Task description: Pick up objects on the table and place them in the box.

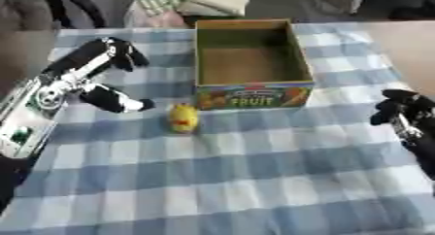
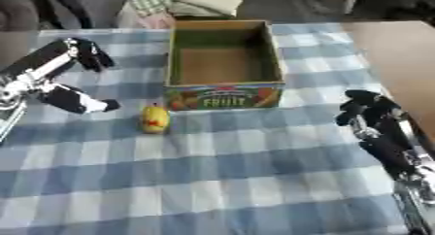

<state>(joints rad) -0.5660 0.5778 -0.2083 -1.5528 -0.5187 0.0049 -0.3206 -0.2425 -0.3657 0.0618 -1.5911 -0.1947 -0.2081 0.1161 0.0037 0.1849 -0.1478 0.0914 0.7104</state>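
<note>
Starting at the left, the left hand [image 1: 89,78] is seen above the checked tablecloth [image 1: 255,180], fingers spread and nothing held. Just beside its thumb lies a small yellow toy [image 1: 183,117], close in front of the open cardboard box [image 1: 251,95]. The right hand [image 2: 367,111] is curled, with nothing held.

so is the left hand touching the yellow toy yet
Apart. In the right eye view, checked cloth shows between the left hand and the yellow toy, which lies alone in front of the box.
</note>
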